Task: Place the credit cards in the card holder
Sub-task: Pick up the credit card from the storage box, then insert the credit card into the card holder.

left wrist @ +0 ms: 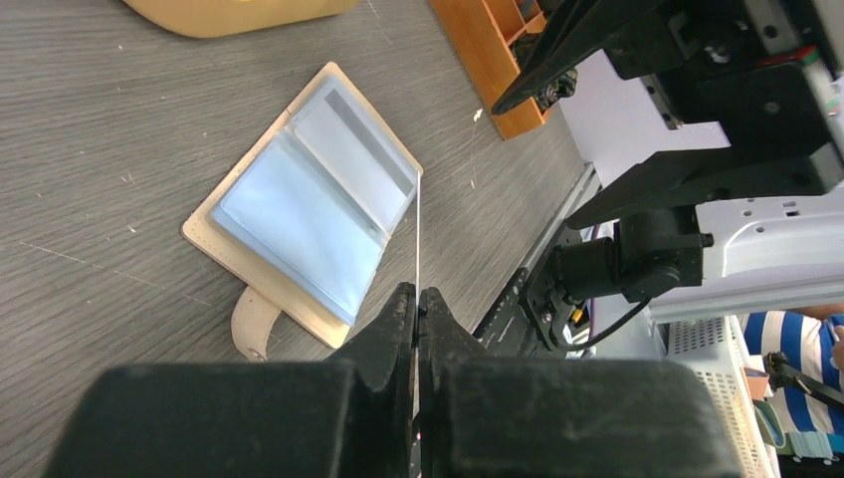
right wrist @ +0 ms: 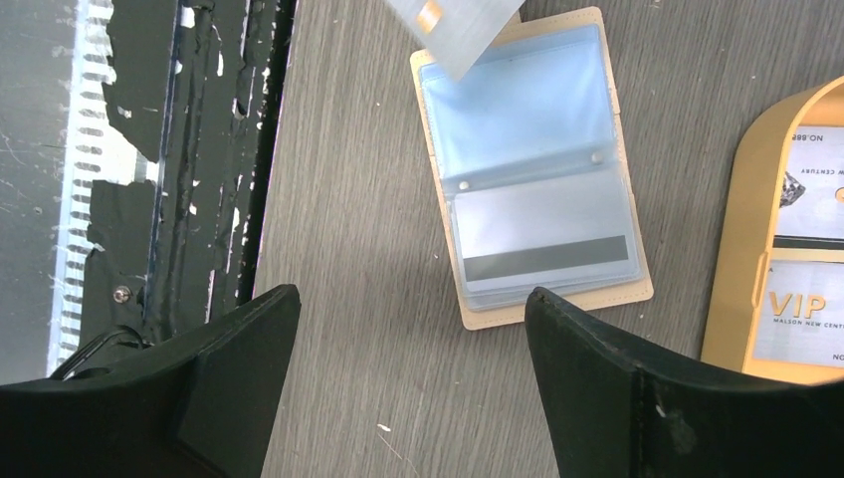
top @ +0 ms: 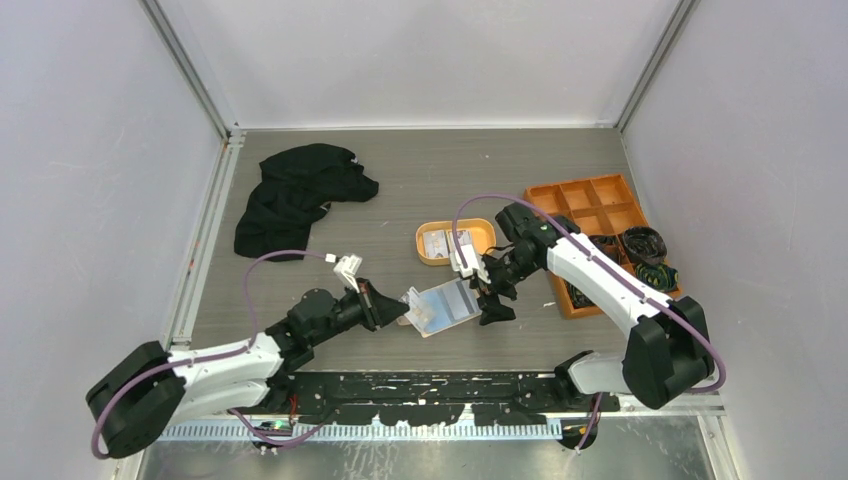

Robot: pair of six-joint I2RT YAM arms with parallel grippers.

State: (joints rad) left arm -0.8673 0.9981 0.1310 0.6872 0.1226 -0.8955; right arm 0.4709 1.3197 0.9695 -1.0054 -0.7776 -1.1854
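The left pincer [top: 393, 307] is closed on a pale credit card [left wrist: 418, 224], seen edge-on from the left wrist. The card hangs just over the 9 o'clock edge of the card holder [top: 450, 307]. The holder lies open on the tabletop [top: 420, 170], its blue-grey pockets facing up. One pocket has a striped card [right wrist: 545, 244] inside. The right pincer [top: 490, 297] hovers at the holder's 3 o'clock with its jaws spread wide and nothing between them. At the holder's 12 o'clock an orange oval tray [top: 424, 247] holds more credit cards [right wrist: 806, 314]. An orange compartmented box [top: 590, 205] sits at 2 o'clock. A black cloth [top: 295, 195] lies far off at 10 o'clock.
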